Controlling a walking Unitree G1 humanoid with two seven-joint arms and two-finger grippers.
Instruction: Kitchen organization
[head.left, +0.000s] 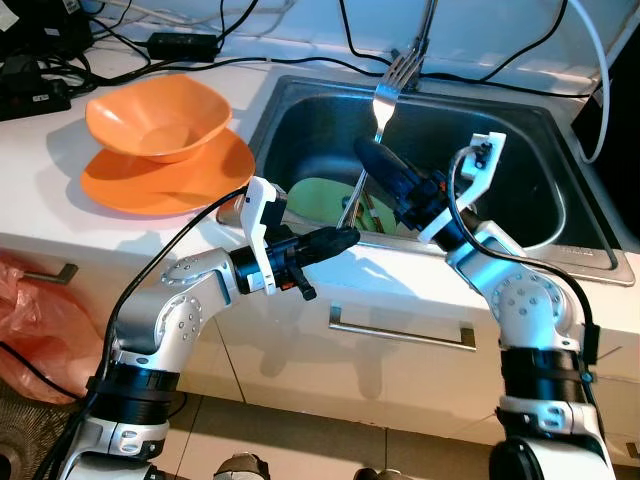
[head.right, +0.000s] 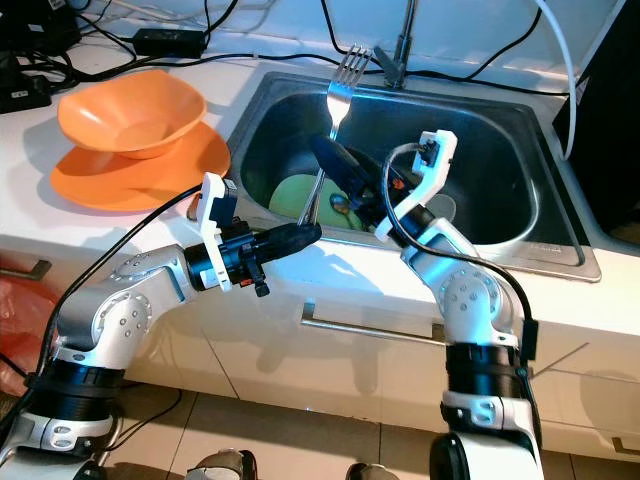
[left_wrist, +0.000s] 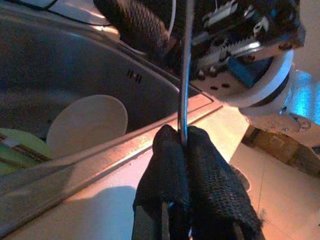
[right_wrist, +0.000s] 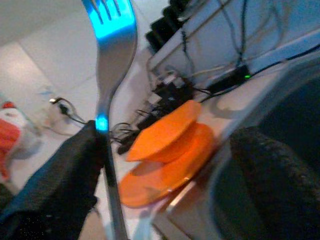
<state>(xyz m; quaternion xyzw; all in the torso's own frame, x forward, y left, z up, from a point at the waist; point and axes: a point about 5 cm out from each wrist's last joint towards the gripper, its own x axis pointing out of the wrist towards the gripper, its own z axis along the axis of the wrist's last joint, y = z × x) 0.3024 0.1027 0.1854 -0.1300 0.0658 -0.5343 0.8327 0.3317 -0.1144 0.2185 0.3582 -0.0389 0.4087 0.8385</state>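
Left claw (head.left: 345, 238) pinches the silver metal fork (head.left: 372, 150) at its handle's foot.
Fork upright, tines topmost; right claw (head.left: 372, 157), spread, flanks the stem higher up.

Fork (head.left: 378, 118) stands near-upright over the sink (head.left: 520, 150) front rim, handle end pinched in the left claw (head.left: 343, 238), tines up by the faucet (head.left: 420, 40). Right claw (head.left: 385, 165) sits spread around the shaft just above, one finger against it, so the sink's front-left is crowded. Green plate (head.left: 320, 195) and a pale round dish (left_wrist: 87, 122) lie on the sink floor below. Right end of the basin is open. Worktop (head.left: 40, 190) left of the sink: orange bowl (head.left: 160, 115) on orange plate (head.left: 165, 180), cables (head.left: 120, 40) along the back; front strip bare
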